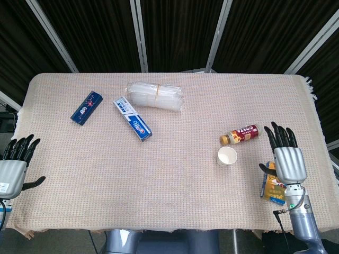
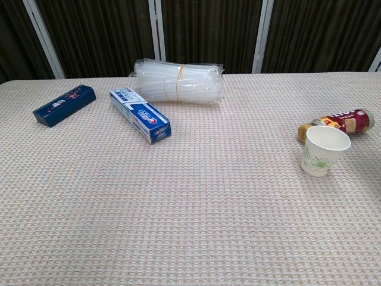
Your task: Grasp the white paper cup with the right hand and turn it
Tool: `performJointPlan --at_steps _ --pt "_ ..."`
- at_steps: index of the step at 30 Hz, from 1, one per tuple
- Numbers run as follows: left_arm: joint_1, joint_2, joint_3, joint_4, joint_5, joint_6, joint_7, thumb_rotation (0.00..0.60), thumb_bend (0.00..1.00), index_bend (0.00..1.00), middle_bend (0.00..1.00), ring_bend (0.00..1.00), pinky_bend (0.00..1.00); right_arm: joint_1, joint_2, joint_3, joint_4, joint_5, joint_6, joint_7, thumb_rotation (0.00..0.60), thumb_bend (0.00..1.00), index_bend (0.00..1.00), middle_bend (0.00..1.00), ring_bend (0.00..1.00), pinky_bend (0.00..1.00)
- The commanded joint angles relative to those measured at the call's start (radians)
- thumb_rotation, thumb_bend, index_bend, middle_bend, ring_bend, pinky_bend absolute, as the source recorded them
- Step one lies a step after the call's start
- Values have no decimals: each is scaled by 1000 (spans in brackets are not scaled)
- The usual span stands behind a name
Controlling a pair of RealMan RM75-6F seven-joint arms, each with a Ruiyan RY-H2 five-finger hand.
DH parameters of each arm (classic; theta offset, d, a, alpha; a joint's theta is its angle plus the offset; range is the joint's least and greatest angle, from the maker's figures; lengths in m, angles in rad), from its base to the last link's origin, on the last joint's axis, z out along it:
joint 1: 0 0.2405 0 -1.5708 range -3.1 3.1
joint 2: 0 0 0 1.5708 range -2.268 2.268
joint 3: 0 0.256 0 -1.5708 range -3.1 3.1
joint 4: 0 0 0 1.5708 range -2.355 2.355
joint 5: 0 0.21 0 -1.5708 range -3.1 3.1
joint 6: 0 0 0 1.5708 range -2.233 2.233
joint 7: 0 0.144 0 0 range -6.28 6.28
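Covering the counter from edge to edge is a beige woven cloth, and behind it you have dark curtains with pale slanted posts.

Your paper cup stands upright, mouth up, right of centre in the head view, just below a small bottle lying on its side with a red label. The two sit close together; whether they touch is hard to say.

Toward the upper left of the frame lie a dark blue box, a white and blue toothpaste box and a clear plastic bundle banded in the middle.

Only the head view shows your hands. Your right hand is released, fingers straight and spread, holding nothing, at the lower right of the frame to the right of the cup and apart from it. Beneath it lies a yellow and blue packet near the right edge of the counter. Your left hand is also released, fingers apart, at the counter's left edge, well apart from everything.

The chest view adds a green leaf print on the cup's side and shows the bottle right behind the cup.

Between the cup and the three things at upper left, the cloth is bare, as is the whole near strip of the counter.
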Motion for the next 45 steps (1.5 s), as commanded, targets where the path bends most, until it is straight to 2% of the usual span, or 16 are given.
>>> performJointPlan --at_steps 1,10,15,18,22,25,29,34,38,45 --pt "0 0 0 0 -1 -1 -1 600 0 0 0 0 0 -1 1 2 -2 0 -2 1 600 118 63 0 0 0" --pt "0 1 0 -1 -3 -1 -2 600 0 0 0 0 0 1 11 -2 -20 -15 -19 -8 600 117 78 0 0 0" --pt "-2 1 -2 -1 -7 -6 1 600 0 0 0 0 0 7 19 -3 -64 -21 -37 -6 600 116 0 0 0 0" --pt "-2 2 -1 -1 -7 -7 0 600 0 0 0 0 0 26 36 -7 -117 13 -99 -25 600 108 0 0 0 0" --pt "-2 3 0 -2 -4 -5 -2 600 0 0 0 0 0 77 56 -3 -190 106 -201 -118 600 75 6 0 0 0" --pt "-1 3 1 -1 -2 -4 -2 600 0 0 0 0 0 118 36 10 -201 172 -246 -175 600 71 2 0 0 0" --pt "-1 4 1 1 -1 -4 -6 600 0 0 0 0 0 162 -19 23 -168 241 -282 -224 600 72 66 0 0 0" --pt "-1 4 2 2 1 -4 -7 600 0 0 0 0 0 206 -82 30 -121 318 -300 -273 600 86 93 0 0 0" --pt "-2 4 2 1 0 -5 -6 600 0 0 0 0 0 228 -108 32 -93 365 -311 -292 600 92 192 0 0 0" --pt "-2 3 1 1 -1 -5 -3 600 0 0 0 0 0 252 -142 30 -51 419 -319 -297 600 100 256 0 0 0"
